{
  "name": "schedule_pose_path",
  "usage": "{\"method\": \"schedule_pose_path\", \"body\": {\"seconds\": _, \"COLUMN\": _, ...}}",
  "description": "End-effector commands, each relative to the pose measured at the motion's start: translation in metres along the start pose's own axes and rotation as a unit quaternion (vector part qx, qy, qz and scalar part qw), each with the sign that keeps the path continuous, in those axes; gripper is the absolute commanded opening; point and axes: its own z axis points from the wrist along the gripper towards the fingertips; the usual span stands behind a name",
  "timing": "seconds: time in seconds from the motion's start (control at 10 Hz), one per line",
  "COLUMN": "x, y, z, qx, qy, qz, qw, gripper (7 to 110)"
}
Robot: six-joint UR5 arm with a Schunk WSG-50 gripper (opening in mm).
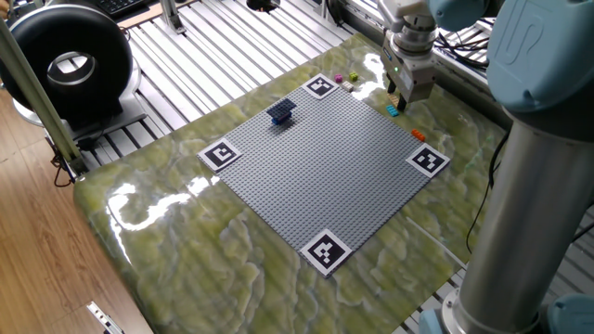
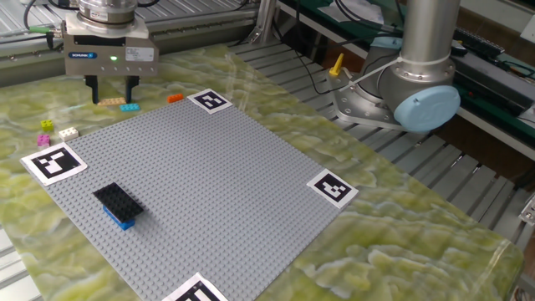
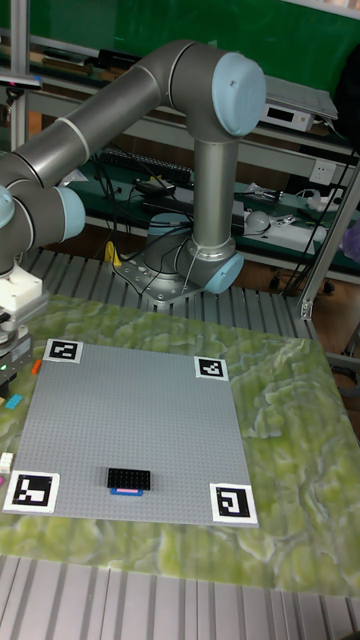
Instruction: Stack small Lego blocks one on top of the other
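Two fingers (image 2: 94,89) of the gripper (image 2: 110,89) hang apart in the other fixed view, straddling the tan block (image 2: 109,102) that lies on the green marbled bench (image 2: 418,226) just off the far edge of the grey baseplate (image 2: 192,192); whether the fingertips touch the bench cannot be told. Just beside the tan block lies the cyan block (image 2: 129,107), and a little further along the same edge the orange block (image 2: 175,98), near the marker square (image 2: 209,101) at that corner of the baseplate. Off the left corner of the baseplate, by another marker square, sit three more small bricks (a green (image 2: 46,125), a magenta (image 2: 43,140) and a whitish one (image 2: 68,132)), well apart from the gripper. On the baseplate near its left edge a flat black block (image 2: 117,200) rests on top of a blue block (image 2: 121,220). One fixed view, from the opposite side, shows the gripper low over the far corner region of the bench, with the cyan block just below it at the baseplate's edge, the orange block near the right-hand marker, and the black-on-blue pair near the far-left edge. Tall fixed view puts the gripper at the extreme left border, mostly cut off, with the black and blue pair close to the baseplate's near edge.
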Motion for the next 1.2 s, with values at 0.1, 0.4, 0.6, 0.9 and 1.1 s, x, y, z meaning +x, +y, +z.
{"method": "schedule_pose_path", "body": {"seconds": 0.1, "x": -0.0002, "y": -0.0012, "z": -0.0007, "qx": 0.002, "qy": -0.004, "qz": 0.005, "qw": 1.0, "gripper": 44}}
{"method": "schedule_pose_path", "body": {"seconds": 0.4, "x": -0.001, "y": -0.0009, "z": -0.0007, "qx": 0.001, "qy": -0.005, "qz": 0.008, "qw": 1.0, "gripper": 44}}
{"method": "schedule_pose_path", "body": {"seconds": 0.6, "x": -0.0016, "y": -0.0011, "z": -0.0008, "qx": 0.001, "qy": -0.006, "qz": 0.009, "qw": 0.9999, "gripper": 44}}
{"method": "schedule_pose_path", "body": {"seconds": 0.9, "x": -0.0016, "y": -0.0016, "z": -0.0007, "qx": 0.003, "qy": -0.006, "qz": 0.017, "qw": 0.9998, "gripper": 44}}
{"method": "schedule_pose_path", "body": {"seconds": 1.1, "x": -0.0011, "y": -0.0005, "z": -0.0005, "qx": 0.002, "qy": -0.005, "qz": 0.023, "qw": 0.9997, "gripper": 22}}
